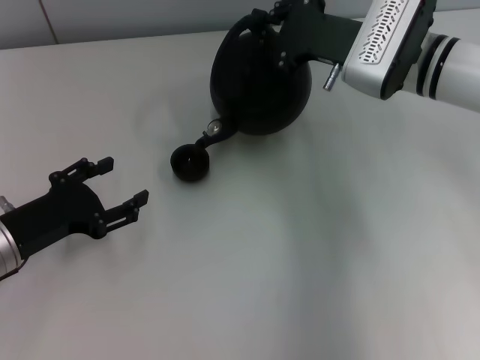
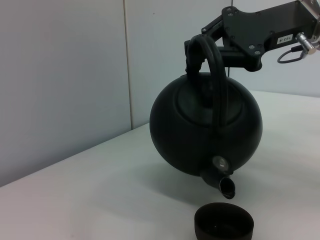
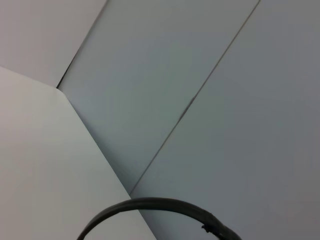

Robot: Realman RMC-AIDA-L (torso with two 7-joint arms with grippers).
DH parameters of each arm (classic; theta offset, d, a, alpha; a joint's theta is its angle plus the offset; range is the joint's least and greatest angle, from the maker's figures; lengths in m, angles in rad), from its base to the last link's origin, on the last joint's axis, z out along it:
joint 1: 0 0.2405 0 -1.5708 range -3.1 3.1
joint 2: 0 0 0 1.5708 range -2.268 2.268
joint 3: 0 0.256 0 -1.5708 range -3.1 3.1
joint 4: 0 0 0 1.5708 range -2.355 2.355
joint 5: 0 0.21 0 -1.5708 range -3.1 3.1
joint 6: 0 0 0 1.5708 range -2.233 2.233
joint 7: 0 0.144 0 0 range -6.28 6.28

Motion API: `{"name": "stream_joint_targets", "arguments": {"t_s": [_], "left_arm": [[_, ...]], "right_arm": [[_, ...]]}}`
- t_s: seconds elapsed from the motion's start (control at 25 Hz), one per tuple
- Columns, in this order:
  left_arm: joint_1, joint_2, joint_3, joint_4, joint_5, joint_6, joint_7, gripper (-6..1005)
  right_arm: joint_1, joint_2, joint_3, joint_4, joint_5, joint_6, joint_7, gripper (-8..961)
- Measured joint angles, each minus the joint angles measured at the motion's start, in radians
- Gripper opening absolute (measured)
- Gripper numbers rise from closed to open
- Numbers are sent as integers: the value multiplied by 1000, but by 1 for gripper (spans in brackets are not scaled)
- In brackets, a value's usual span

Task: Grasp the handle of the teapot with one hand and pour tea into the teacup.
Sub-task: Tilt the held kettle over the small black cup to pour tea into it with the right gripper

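The round matte-black teapot (image 1: 259, 82) hangs in the air, tilted, its short spout (image 1: 210, 136) pointing down just above the teacup (image 1: 190, 163). My right gripper (image 1: 279, 30) is shut on the arched handle (image 1: 244, 30) at the pot's top. In the left wrist view the teapot (image 2: 205, 130) hangs from the handle (image 2: 210, 65) with the spout (image 2: 225, 185) right over the small dark cup (image 2: 223, 226). The handle also shows as an arc in the right wrist view (image 3: 150, 206). My left gripper (image 1: 120, 184) is open and empty, low on the table to the cup's left.
A plain white table (image 1: 315, 247) spreads under everything. A pale wall with panel seams (image 2: 125, 65) stands behind the table's far edge.
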Motion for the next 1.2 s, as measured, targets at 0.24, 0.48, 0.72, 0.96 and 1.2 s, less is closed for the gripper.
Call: {"name": "stream_joint_targets", "arguments": {"t_s": [0.24, 0.48, 0.72, 0.96, 1.2], "left_arm": [[0, -1, 0, 0, 0, 0, -1, 814], [0, -2, 1, 0, 0, 0, 0, 815], [-1, -3, 4, 0, 0, 0, 1, 815], [-2, -3, 2, 0, 0, 0, 2, 815], [-3, -2, 1, -1, 5, 0, 3, 815]], "right_arm": [[2, 0, -1, -3, 0, 9, -1, 90], [3, 0, -8, -3, 0, 19, -2, 89], [7, 0, -37, -13, 2, 45, -2, 89], [9, 1, -40, -23, 3, 49, -1, 88], [9, 2, -41, -28, 3, 50, 3, 88]]}}
